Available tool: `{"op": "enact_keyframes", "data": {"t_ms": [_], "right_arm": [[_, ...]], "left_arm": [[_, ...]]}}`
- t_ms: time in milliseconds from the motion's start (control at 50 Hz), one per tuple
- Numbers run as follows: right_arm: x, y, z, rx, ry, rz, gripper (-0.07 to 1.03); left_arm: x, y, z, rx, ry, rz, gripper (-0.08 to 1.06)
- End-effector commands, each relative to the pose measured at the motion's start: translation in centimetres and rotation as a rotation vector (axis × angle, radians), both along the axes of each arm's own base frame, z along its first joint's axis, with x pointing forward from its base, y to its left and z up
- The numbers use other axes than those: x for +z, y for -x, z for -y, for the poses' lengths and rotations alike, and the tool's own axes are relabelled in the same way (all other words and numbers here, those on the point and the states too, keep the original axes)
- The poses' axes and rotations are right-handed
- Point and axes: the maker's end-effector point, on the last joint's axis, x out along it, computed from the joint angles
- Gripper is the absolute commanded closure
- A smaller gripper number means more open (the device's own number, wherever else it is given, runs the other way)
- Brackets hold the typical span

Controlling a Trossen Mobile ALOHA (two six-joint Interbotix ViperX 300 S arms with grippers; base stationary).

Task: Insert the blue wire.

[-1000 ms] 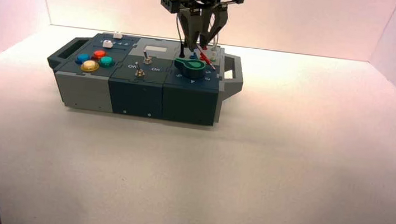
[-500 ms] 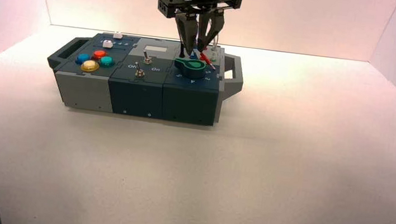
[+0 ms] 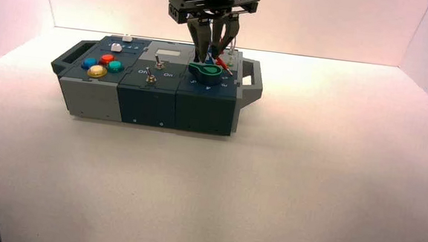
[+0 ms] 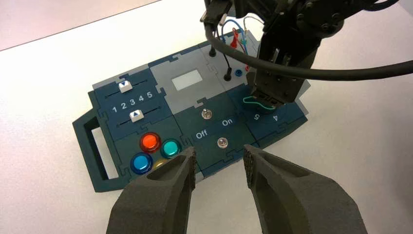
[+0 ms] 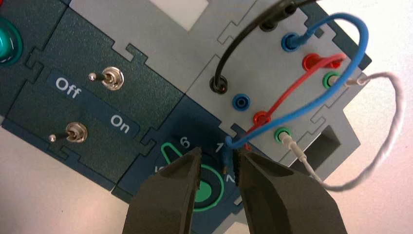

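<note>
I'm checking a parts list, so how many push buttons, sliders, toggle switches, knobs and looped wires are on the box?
Push buttons: 4
Sliders: 2
Toggle switches: 2
Knob: 1
Looped wires (black, blue, red, white): 4
Total: 13

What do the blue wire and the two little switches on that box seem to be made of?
The blue wire: probably soft plastic or rubber insulation, smooth, since it bends in an even arch.
The toggle switches: apparently metal, polished, as their silvery collars catch bright highlights.
</note>
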Motion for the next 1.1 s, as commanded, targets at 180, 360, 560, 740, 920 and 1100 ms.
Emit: {"op": "enact_keyframes", "data": {"t_ms": [180, 360, 560, 740, 920, 1100], "right_arm": [[1.4, -1.3, -0.5, -0.014, -0.025, 0.039, 0.6], [1.2, -1.6, -0.3, -0.021, -0.019, 0.039, 0.62], [1.3, -1.7, 0.0, -0.018, -0.01, 0.048, 0.98], [1.8, -1.8, -0.1, -0.008, -0.023, 0.069, 0.99], [3.1, -2.0, -0.3, 0.004, -0.084, 0.136, 0.99], [3.7, -1.7, -0.3, 0.009, -0.141, 0.182, 0.99]], "left_arm": [[0.5, -0.3, 0.0, -0.003, -0.003, 0.02, 0.44], [0.4, -0.3, 0.0, -0.004, -0.002, 0.02, 0.44], [0.3, -0.4, 0.1, -0.003, -0.004, 0.015, 0.44], [0.2, -0.5, 0.1, -0.005, -0.007, 0.015, 0.44], [-0.1, -0.6, 0.1, -0.003, -0.01, 0.005, 0.44], [-0.2, -0.7, 0.1, 0.0, -0.01, 0.004, 0.44]]}}
